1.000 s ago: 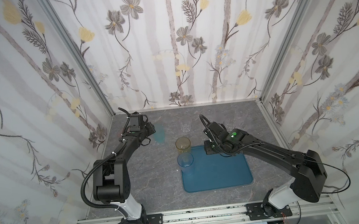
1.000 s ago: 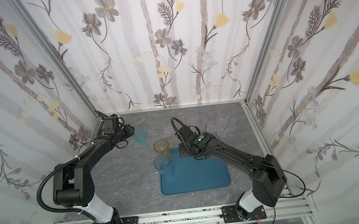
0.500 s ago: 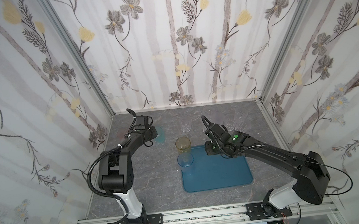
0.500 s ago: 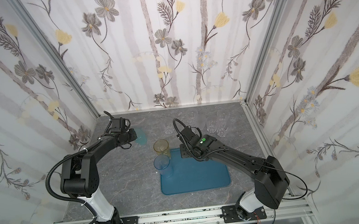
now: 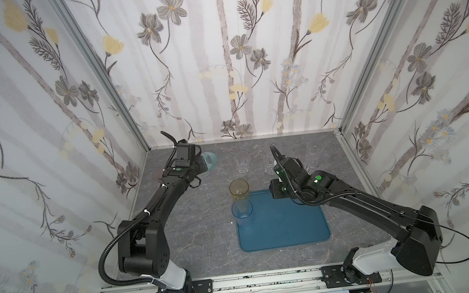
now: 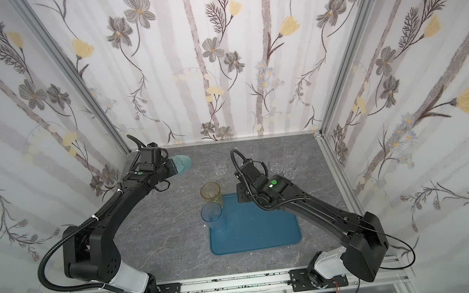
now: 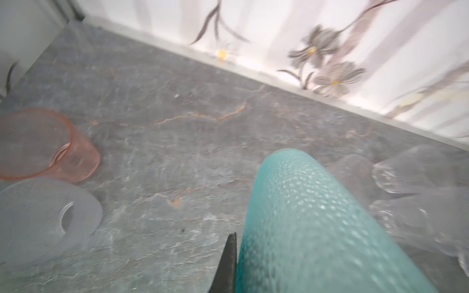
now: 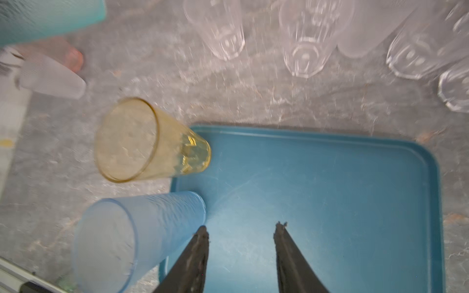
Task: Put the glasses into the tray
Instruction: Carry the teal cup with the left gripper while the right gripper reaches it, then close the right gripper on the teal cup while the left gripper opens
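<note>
Floral walls [image 5: 233, 64] box in a grey marbled table [image 5: 195, 234]. One tray [image 5: 289, 224] lies on it near the middle. Two glasses stand at the tray's left edge: the blue glass [image 5: 242, 213] inside the rim and the amber glass [image 5: 239, 187] on the far corner; whether that one sits fully inside, I cannot tell.

Two arms reach in. The right gripper [image 8: 241, 230] hangs over the tray with its fingers [image 8: 195, 253] apart and nothing between them. The left gripper [image 5: 202, 164], at the table's far left, is clamped on the teal glass [image 7: 317, 223], which is tipped on its side.

On the bare table beyond the tray are two frosted glasses [image 8: 53, 78], one pink glass [image 7: 38, 147] and at least four clear glasses [image 8: 304, 50].
</note>
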Tool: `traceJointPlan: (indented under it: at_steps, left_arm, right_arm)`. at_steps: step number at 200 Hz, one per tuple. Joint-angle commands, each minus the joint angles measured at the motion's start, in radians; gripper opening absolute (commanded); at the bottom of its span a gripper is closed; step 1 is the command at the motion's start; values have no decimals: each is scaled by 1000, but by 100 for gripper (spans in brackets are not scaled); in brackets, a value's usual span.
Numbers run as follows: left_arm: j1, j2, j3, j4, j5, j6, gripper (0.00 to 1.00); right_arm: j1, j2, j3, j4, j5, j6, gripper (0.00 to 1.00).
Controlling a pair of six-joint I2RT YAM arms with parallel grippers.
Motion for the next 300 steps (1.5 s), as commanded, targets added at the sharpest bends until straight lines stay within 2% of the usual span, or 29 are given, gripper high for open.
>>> traceJointPlan:
  at_steps: [1,28,58,69,81,90,137,170,207,228,248,274,300]
  left_arm:
    - [-158,-9,77,-8,-84,-73,0]
    - [-305,43,209,-6,-50,-124,0]
    - [-421,110,285,-6,-24,-144,0]
    - [-446,123,289,-6,-27,-152,0]
    - [-468,134,291,-6,-29,-157,0]
    - [-482,140,291,-6,-33,-162,0]
    - [-537,130,306,-6,-49,-195,0]
    - [-572,117,294,-3,-99,-233,0]
    - [-598,127,302,0,-108,-246,2]
    - [-604,129,308,1,-94,-245,11]
    - [-606,126,315,1,-69,-234,20]
    - [-606,101,316,0,-6,-199,34]
    - [-602,42,298,0,8,-165,40]
  right_arm:
    - [0,-14,59,68,75,-23,44]
    - [0,-31,139,90,115,-34,44]
    - [2,-86,125,154,130,-55,48]
    - [2,-98,111,161,141,-61,52]
    - [2,-105,98,167,150,-68,61]
    - [2,-106,97,164,161,-69,65]
    - [-1,-65,112,161,304,-76,64]
    - [-1,7,146,123,428,-76,55]
    - [-1,35,151,103,480,-85,28]
    - [-3,38,142,91,493,-88,16]
    - [-9,38,127,86,481,-88,10]
    - [-24,36,109,77,450,-88,6]
    - [-46,24,84,70,396,-90,4]
